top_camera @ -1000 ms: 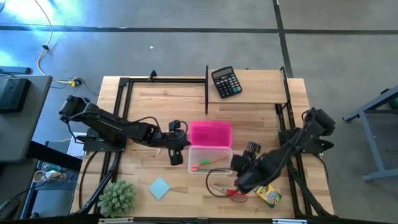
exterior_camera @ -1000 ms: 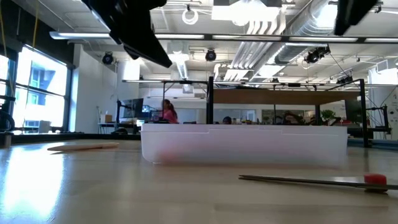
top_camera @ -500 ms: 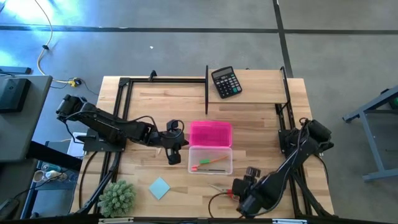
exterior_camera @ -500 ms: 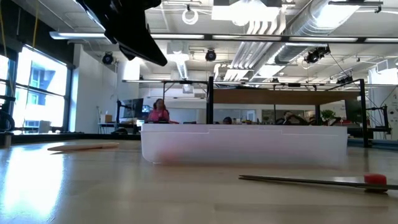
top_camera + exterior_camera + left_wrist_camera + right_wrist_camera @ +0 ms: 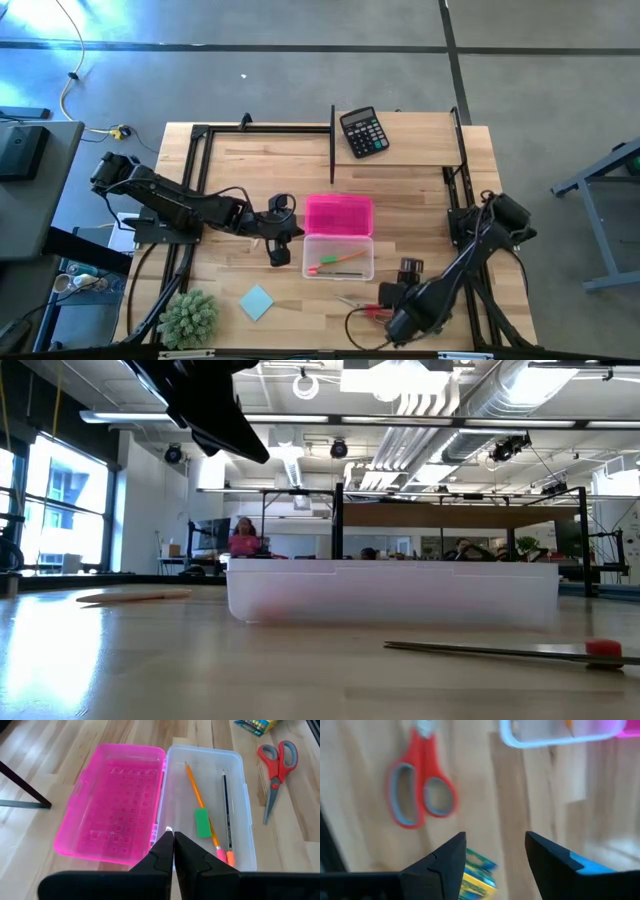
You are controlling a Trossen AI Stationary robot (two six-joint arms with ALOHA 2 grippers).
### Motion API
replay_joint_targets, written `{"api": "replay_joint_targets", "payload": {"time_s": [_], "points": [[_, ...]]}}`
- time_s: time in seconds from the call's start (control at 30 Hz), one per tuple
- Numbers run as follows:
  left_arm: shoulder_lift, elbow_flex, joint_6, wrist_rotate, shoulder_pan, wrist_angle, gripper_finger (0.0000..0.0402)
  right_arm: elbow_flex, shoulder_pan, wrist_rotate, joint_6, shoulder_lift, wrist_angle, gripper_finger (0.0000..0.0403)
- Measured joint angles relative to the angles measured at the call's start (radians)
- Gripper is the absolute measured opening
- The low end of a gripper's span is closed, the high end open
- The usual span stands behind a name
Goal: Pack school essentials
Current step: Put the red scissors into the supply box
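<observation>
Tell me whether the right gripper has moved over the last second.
Yes. In the high view the right gripper has swung from beside the clear box toward the table's front edge, now over the crayon box near the scissors.

Count of things on the table

One clear case (image 5: 338, 258) with one pink lid (image 5: 338, 214); inside it one orange pencil (image 5: 202, 805), one dark pencil (image 5: 226, 810), one green eraser (image 5: 202, 823); one red-handled scissors (image 5: 276, 767); one crayon box (image 5: 476, 879); one blue notepad (image 5: 256, 302); one calculator (image 5: 362, 132); one plant (image 5: 188, 317).

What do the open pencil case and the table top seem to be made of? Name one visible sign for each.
Pencil case: apparently glossy plastic, with a see-through pink lid and clear tray showing the wood beneath. Table top: pale wood, probably butcher-block, showing grain and joined strips.
</observation>
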Motion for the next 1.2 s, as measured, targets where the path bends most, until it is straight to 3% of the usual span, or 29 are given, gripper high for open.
{"api": "replay_joint_targets", "payload": {"time_s": [0.2,0.37,0.47,0.7,0.9,1.03,1.2], "points": [[0.000,0.000,0.002,0.000,0.000,-0.001,0.0005,0.000,-0.066,-0.019,-0.117,0.000,-0.088,0.0193],[0.000,0.000,0.027,0.000,0.000,-0.001,0.0005,-0.001,-0.085,-0.020,-0.128,-0.012,-0.207,0.0193],[0.000,0.000,0.028,0.000,0.000,-0.004,0.0005,-0.051,-0.085,0.002,-0.111,-0.074,-0.173,0.0193],[0.001,0.000,0.028,0.000,0.000,-0.009,0.0005,-0.351,-0.085,-0.003,-0.012,-0.325,0.130,0.0193],[0.001,0.000,0.028,-0.006,0.000,-0.009,0.0005,-0.513,-0.085,-0.017,0.068,-0.491,0.418,0.0193],[0.001,0.000,0.028,-0.008,0.000,-0.009,0.0005,-0.569,-0.082,-0.017,0.105,-0.517,0.620,0.0193],[0.001,0.000,0.028,-0.008,0.000,-0.009,0.0005,-0.571,-0.082,-0.024,0.086,-0.438,0.806,0.0193]]}}
